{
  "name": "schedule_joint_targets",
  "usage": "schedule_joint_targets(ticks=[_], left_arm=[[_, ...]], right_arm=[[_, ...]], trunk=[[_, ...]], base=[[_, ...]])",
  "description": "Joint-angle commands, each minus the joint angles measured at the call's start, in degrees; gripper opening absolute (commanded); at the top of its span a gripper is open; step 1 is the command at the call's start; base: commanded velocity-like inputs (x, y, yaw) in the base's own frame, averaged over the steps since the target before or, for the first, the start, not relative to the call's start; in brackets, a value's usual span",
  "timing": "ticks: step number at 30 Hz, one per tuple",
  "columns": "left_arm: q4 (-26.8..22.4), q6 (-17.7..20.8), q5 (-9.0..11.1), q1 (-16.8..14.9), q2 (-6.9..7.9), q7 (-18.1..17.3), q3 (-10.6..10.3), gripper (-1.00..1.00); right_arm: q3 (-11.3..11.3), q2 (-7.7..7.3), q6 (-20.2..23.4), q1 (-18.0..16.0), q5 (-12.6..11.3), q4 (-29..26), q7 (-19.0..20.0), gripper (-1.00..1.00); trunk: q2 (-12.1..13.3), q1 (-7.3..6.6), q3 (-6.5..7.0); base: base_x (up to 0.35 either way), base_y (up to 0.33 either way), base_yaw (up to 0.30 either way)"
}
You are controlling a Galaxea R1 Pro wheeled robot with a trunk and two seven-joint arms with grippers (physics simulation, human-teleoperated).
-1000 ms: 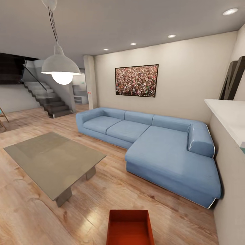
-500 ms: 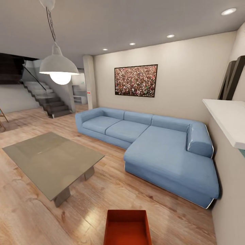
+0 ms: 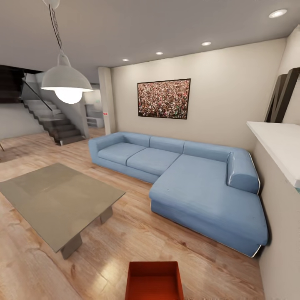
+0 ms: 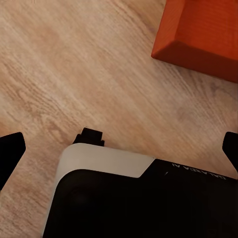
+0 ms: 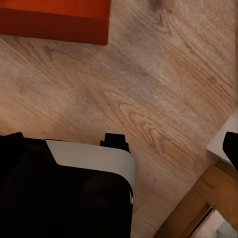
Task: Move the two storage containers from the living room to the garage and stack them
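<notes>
In the living room, one orange-red open-topped storage container (image 3: pixel 154 280) lies on the light wood plank floor at the bottom middle of the head view, its near end cut off by the picture's edge. A corner of it (image 4: pixel 204 34) appears in the left wrist view, beyond my left gripper (image 4: pixel 120 148), whose dark fingertips stand wide apart with nothing between them. One wall of the container (image 5: pixel 54 20) also lies ahead of my right gripper (image 5: pixel 120 146), which is likewise open and empty. Both grippers hang above the floor, apart from the box.
A blue corner sofa (image 3: pixel 196 183) fills the middle and right. A low grey coffee table (image 3: pixel 56 200) stands at left under a pendant lamp (image 3: pixel 66 81). Stairs (image 3: pixel 50 121) rise at the far left. A white ledge (image 3: pixel 277 146) juts at right. A wooden furniture leg (image 5: pixel 198 206) is near the right gripper.
The camera has moved: the whole room has slid a little to the left in the picture, and the container now sits lower, at the bottom edge. Nothing was taken hold of.
</notes>
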Motion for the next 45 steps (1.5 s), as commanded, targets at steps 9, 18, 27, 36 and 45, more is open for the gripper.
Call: schedule_joint_targets(ticks=[9, 18, 27, 36, 45], left_arm=[[0.0, -0.2, 0.0, 0.0, -0.01, 0.1, 0.4, 1.0], [0.0, -0.2, 0.0, 0.0, -0.01, 0.1, 0.4, 1.0], [0.0, -0.2, 0.0, 0.0, -0.02, 0.1, 0.4, 1.0], [0.0, -0.2, 0.0, 0.0, -0.01, 0.1, 0.4, 1.0], [0.1, -0.1, 0.0, 0.0, 0.15, 0.1, 0.4, 1.0]], right_arm=[[0.4, -0.15, -0.2, -0.1, 0.2, 0.2, -0.2, 1.0], [0.4, -0.16, -0.3, -0.1, 0.2, 0.1, -0.2, 1.0], [0.4, -0.16, -0.2, -0.1, 0.2, 0.1, -0.2, 1.0], [0.4, -0.16, -0.2, -0.1, 0.2, 0.2, -0.2, 1.0], [0.4, -0.16, -0.2, -0.1, 0.2, 0.1, -0.2, 1.0]], trunk=[[0.0, 0.0, -0.07], [0.0, 0.0, -0.07], [0.0, 0.0, -0.07], [0.0, 0.0, -0.07], [0.0, 0.0, -0.07]], base=[[0.0, 0.0, -0.165], [0.0, 0.0, -0.007], [0.0, -0.083, 0.0], [0.0, -0.013, 0.0], [0.146, -0.098, 0.0]])
